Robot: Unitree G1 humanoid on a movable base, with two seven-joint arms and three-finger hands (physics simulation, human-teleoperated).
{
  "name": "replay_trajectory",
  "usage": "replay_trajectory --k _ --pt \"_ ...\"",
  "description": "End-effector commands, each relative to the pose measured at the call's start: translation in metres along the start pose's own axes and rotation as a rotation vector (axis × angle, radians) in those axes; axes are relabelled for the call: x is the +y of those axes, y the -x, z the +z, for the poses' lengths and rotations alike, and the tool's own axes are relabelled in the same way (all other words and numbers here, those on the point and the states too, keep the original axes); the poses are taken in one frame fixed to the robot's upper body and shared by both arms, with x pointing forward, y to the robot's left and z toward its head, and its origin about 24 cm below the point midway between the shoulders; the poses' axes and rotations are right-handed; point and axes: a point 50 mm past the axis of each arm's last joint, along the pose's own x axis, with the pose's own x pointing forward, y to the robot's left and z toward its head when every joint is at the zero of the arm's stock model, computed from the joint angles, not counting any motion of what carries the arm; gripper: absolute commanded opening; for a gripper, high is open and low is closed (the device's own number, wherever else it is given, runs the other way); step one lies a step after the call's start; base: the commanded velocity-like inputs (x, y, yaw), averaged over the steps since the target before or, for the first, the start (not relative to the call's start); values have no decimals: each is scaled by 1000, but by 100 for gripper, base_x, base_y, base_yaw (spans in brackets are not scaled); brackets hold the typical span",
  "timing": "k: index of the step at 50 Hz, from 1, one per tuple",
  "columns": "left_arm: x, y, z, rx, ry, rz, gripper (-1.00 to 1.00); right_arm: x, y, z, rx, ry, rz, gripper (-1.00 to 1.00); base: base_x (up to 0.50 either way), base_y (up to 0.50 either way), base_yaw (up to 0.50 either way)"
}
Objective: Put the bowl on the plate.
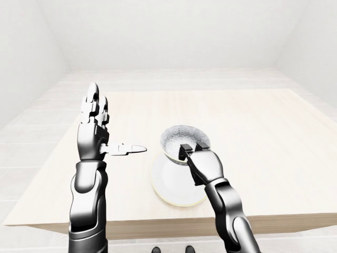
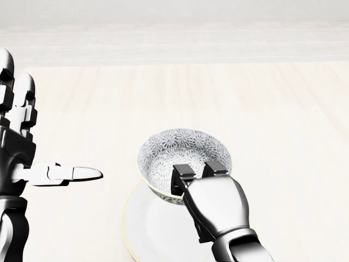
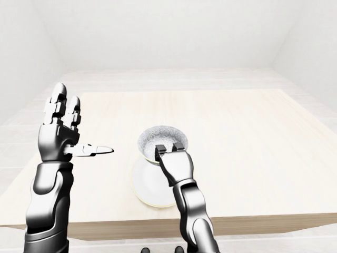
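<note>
One bowl (image 2: 172, 155), patterned, sits over upper edge of white plate (image 2: 146, 229); contact with it unclear. Right hand (image 2: 215, 210) pinches bowl's near rim, fingers clamped over edge. Bowl looks rigid and glazed, so likely slick and breakable: rim pinch suits, gentle lowering advised. Left hand (image 2: 19, 144) stands splayed, empty, well to view's left above pale table (image 2: 283, 120).

The pale wooden table top (image 2: 272, 109) looks matt, with a faint straight grain. The round white plate (image 2: 143, 226) is smooth and softly shiny like glazed ceramic, with a thin cream edge. The round grey-and-white patterned bowl (image 2: 163, 155) looks glazed too, its fine flower print covering inside and outside. The white right hand (image 2: 215, 204) and white left hand (image 1: 93, 138) look like smooth plastic, glossy, with matt black joints.
</note>
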Motion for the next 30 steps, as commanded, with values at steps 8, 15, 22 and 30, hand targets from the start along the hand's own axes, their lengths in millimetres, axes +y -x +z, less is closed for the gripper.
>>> replay_trajectory --k 8,15,22,30 --pt "0 -2 -3 12 1 0 100 7 4 7 -28 -14 -6 -100 0 0 0" --pt "-1 -7 -14 52 0 5 100 11 6 8 -33 -14 -2 -100 0 0 0" --pt "-1 -9 -14 51 -1 6 100 11 10 10 -40 -10 -3 -100 0 0 0" --pt "-1 -11 -18 69 -1 13 100 12 17 13 -49 -8 -5 -100 0 0 0"
